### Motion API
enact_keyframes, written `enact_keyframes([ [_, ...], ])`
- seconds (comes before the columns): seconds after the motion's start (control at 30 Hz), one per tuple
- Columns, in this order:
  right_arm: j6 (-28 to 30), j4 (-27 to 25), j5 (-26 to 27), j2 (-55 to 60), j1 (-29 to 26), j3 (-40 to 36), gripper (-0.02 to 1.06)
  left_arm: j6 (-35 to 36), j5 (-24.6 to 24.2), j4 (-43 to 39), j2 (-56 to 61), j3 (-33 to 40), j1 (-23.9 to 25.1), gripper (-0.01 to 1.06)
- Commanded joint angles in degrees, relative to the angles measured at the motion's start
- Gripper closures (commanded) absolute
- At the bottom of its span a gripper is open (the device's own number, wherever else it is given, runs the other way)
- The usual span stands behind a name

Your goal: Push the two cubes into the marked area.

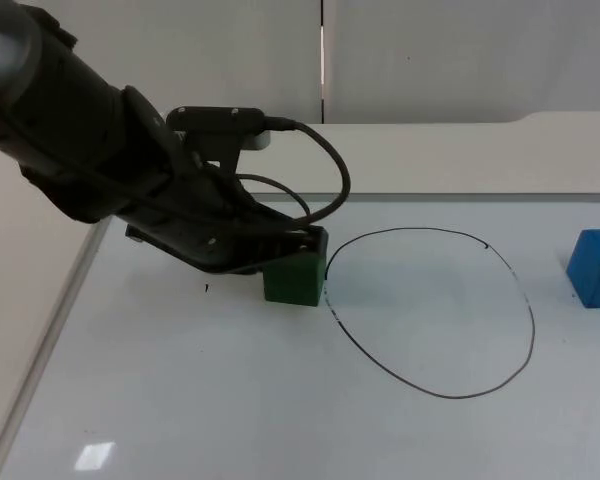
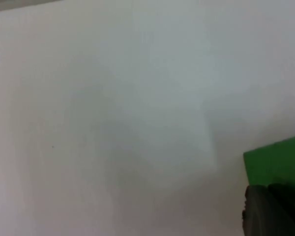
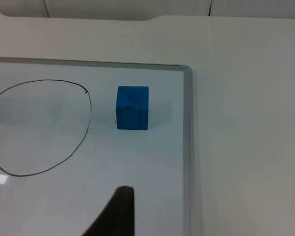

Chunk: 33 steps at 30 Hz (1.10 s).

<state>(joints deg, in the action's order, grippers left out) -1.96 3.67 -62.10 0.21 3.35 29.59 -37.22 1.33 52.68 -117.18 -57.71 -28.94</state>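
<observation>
The left gripper (image 1: 305, 240) sits low over the glossy white board (image 1: 230, 400), pressed against the back of the small green cube (image 1: 295, 278), which lies just ahead of and below its tip. This gripper is closed, though the arm's bulk covers it from above. In the left wrist view a black fingertip (image 2: 273, 211) touches the green cube (image 2: 278, 162), with bare white board (image 2: 113, 123) beyond.

Just past the green cube, on the side away from the left gripper, runs the hand-drawn black oval outline (image 1: 435, 310) of the marked area; the cube touches or slightly overlaps its near edge, most of its body outside the line.

The small blue cube (image 1: 595, 268) lies far across from the left gripper, beyond the far side of the oval, apart from the line. The right arm waits off the board. Its wrist view looks past one black fingertip (image 3: 119, 211) onto the blue cube (image 3: 132, 108), which stands well ahead of the right gripper, between the oval outline (image 3: 44, 128) and the board's grey metal rim (image 3: 188, 147), touching neither. This gripper's state cannot be told.
</observation>
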Motion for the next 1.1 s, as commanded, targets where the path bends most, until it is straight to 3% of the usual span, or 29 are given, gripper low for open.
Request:
enact_keyframes([
  [0.0, 0.2, 0.2, 0.3, -0.2, -0.3, -0.1, -0.01, 0.0, 0.7, 0.3, 0.0, -0.2, -0.5, 1.03],
  [1.07, 0.2, 0.2, 0.3, -0.2, -0.3, -0.1, -0.01, 0.2, -0.5, 1.3, 0.0, -0.2, -4.6, 1.03],
])
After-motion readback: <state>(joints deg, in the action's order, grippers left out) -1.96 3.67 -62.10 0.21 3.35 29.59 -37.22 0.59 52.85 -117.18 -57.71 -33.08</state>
